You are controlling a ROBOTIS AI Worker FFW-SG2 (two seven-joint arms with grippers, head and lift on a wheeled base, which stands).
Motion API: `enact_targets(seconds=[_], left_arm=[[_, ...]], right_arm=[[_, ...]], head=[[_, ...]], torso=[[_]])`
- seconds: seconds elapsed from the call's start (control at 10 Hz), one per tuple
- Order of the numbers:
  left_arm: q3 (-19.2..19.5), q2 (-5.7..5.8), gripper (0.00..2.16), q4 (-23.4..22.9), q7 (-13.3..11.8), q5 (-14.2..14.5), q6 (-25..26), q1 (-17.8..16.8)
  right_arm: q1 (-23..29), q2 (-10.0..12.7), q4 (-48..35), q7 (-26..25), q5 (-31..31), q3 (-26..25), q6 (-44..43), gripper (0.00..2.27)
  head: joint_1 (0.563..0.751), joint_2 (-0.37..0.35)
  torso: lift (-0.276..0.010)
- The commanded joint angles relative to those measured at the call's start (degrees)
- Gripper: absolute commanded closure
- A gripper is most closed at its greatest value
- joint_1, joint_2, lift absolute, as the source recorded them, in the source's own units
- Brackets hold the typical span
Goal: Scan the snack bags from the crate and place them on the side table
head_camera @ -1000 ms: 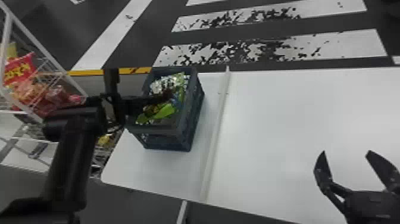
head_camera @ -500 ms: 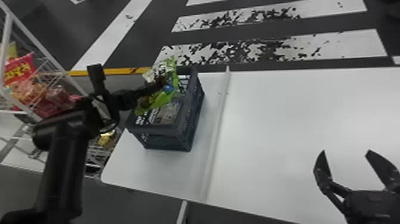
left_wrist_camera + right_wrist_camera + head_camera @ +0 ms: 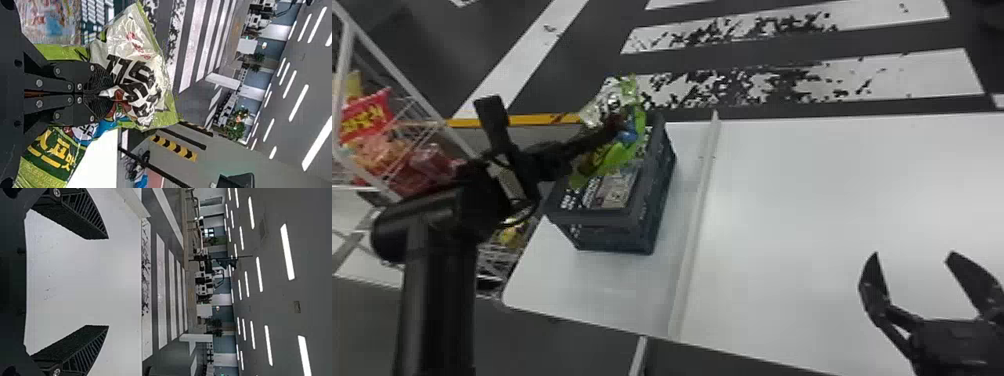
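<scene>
"Start with the article under inspection."

"One snack bag (image 3: 619,157), of thin, glossy, creased film. White panel with heavy black characters, bright green edging, patches of blue, and a dark green area with yellow lettering. It bulges unevenly and is puckered where gripped."

"Holder, and state of the holder?"

"The left gripper (image 3: 618,125), closed on the bag's middle. In the left wrist view its two black fingers meet, their tips ribbed, with film spreading out around them. The bag is held above the crate (image 3: 602,219)."

"And the right gripper (image 3: 913,254)?"

"Empty and wide. It is parked over the right part of the worktop (image 3: 832,200), its flat fingers tapering to points, with rough, dark inner faces."

"Condition of the worktop?"

"Smooth, white, with a rounded near corner. A pale raised strip (image 3: 696,220) runs across it from the near edge to the far one."

"Containers, then."

"Two noted. The crate is dark blue-grey, box-shaped, with openings in its walls, standing on the worktop left of the strip. Inside lies a flat printed item (image 3: 616,194); its type cannot be told."

"The second?"

"A white wire basket (image 3: 407,84), left of the worktop. It carries a red bag (image 3: 364,117) with yellow lettering, upright but tilted, and crinkled orange and red packets (image 3: 432,162) near it."
</scene>
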Motion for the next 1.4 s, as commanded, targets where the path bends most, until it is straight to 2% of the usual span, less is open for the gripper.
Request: enact_targets(seconds=[0.0,0.1,0.2,0.3,0.4,0.5,0.6,0.7,0.8,1.0,1.1,1.2,1.3], left_arm=[[-1.4,-3.0,2.13,-8.2,1.5,0.8,3.6,3.0],[-3.5,-5.2,2.13,-11.9,3.3,0.7,6.1,4.4],[-5.8,-7.13,2.13,-13.9,4.2,0.6,6.1,5.1],[-8.9,-8.8,2.13,-14.7,4.7,0.2,5.9,5.9],[-12.3,-10.83,2.13,-15.3,5.4,-1.5,5.7,6.6],[-16.8,-11.62,2.13,-14.7,6.6,-3.0,4.5,7.2],[-20.3,-13.46,2.13,-13.1,7.1,-4.7,2.9,7.4],[-23.7,-14.17,2.13,-11.0,9.0,-5.3,0.4,7.4],[-26.6,-15.05,2.13,-9.0,9.5,-6.5,-1.5,7.4],[-31.7,-15.92,2.13,-3.9,11.5,-7.0,-7.5,7.7],[-33.8,-16.54,2.13,-1.7,13.1,-7.5,-10.3,8.1],[-35.5,-17.24,2.0,1.0,13.9,-7.7,-13.3,8.1],[-36.9,-17.42,1.4,3.4,14.2,-7.4,-17.3,8.2]], right_arm=[[0.0,0.1,-0.1,-0.1,0.1,0.0,0.0,0.07],[0.0,0.2,-0.1,-0.1,0.1,0.0,-0.2,0.07],[0.0,0.2,-0.1,-0.1,0.1,0.1,-0.2,0.07],[0.1,0.2,-0.1,-0.2,0.1,0.1,-0.4,0.07],[0.2,0.2,-0.1,-0.3,0.1,0.1,-0.5,0.07],[0.5,0.2,-0.4,-0.4,0.0,0.0,-0.7,0.07],[0.8,0.2,-0.7,-0.4,0.0,-0.2,-1.1,0.07],[1.1,0.2,-0.8,-0.5,0.0,-0.4,-1.2,0.07],[1.4,0.1,-0.9,-0.9,0.0,-0.5,-1.2,0.07],[1.8,0.1,-1.4,-1.1,0.0,-0.7,-1.4,0.07],[1.8,0.1,-1.6,-1.2,0.0,-0.8,-1.4,0.07],[2.0,0.2,-1.6,-1.4,-0.1,-0.8,-1.4,0.07],[2.3,0.2,-1.7,-1.6,-0.2,-1.0,-1.6,0.07]], head=[[0.695,0.326],[0.695,0.292],[0.695,0.277],[0.695,0.233],[0.695,0.19],[0.695,0.142],[0.695,0.095],[0.695,0.074],[0.695,0.03],[0.695,-0.047],[0.695,-0.063],[0.695,-0.09],[0.695,-0.113]], torso=[[-0.081],[-0.081],[-0.081],[-0.081],[-0.081],[-0.081],[-0.081],[-0.081],[-0.081],[-0.081],[-0.081],[-0.081],[-0.081]])
